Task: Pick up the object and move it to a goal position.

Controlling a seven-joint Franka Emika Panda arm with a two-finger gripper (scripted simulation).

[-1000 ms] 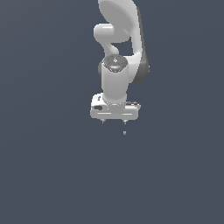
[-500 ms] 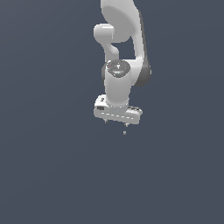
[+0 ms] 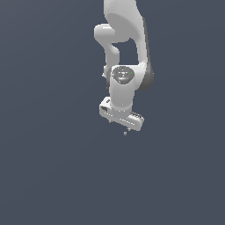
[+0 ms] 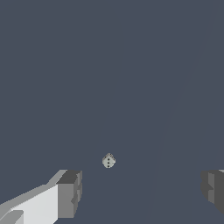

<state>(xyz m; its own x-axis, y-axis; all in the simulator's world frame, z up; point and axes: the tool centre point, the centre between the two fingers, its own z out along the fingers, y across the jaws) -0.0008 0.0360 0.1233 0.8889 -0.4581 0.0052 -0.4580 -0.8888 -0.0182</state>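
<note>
arm point(image 3: 125, 52): we see it reaching down, white | gripper point(image 3: 122, 127): our fingers point(image 4: 70, 193) spread wide, grasping nothing | object point(image 4: 108, 161): tiny pale speck between and beyond the fingertips, just under the gripper, untouched

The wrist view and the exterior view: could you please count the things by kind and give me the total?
Small pale lump with dark dots, the object: 1
White robot arm: 1
Claw, open, two dark fingers wide apart, nothing between them: 1
Total: 3
</note>
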